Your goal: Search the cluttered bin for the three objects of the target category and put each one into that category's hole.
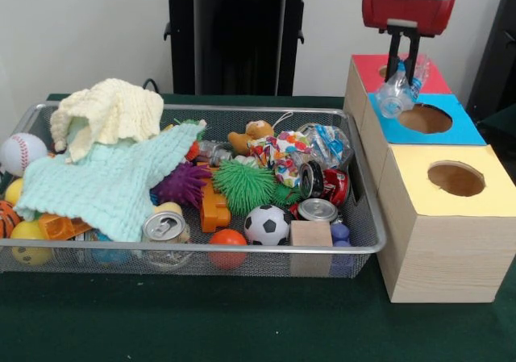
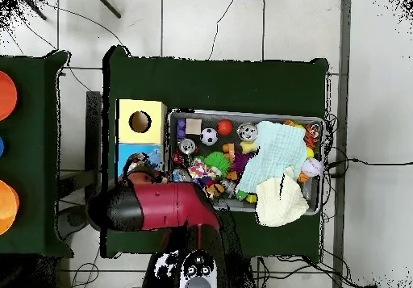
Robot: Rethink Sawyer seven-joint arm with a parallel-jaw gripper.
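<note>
1. In the front view, my claw (image 1: pixel 405 65) hangs at the far right, over the blue hole (image 1: pixel 425 118). My two black fingers are squeezed onto a crinkly clear bottle (image 1: pixel 397 93), so the claw is nearly closed around it. The bottle is up in the air, just left of the hole and above the blue box top.
2. The blue box sits between a red-topped box (image 1: pixel 371 70) behind it and a yellow-topped box (image 1: pixel 455 179) in front of it. All three stand just right of the wire bin (image 1: pixel 367 217).
3. The bin is very full. A mint cloth (image 1: pixel 113 186) and a cream cloth (image 1: pixel 113 112) cover its left half. On the right are a green spiky ball (image 1: pixel 244 186), a little soccer ball (image 1: pixel 267 224), a red can (image 1: pixel 324 183), a silver can (image 1: pixel 164 227) and a wooden block (image 1: pixel 310 235). Another see-through bottle with blue print (image 1: pixel 326 143) lies by the far right corner.
4. In the overhead view, my big red arm (image 2: pixel 161 206) covers the claw, the bottle and part of the blue box (image 2: pixel 129 154). I cannot see my fingers here.
5. This view shows the yellow box (image 2: pixel 141 122) with its round hole, and the bin (image 2: pixel 247 114) just to its right.
</note>
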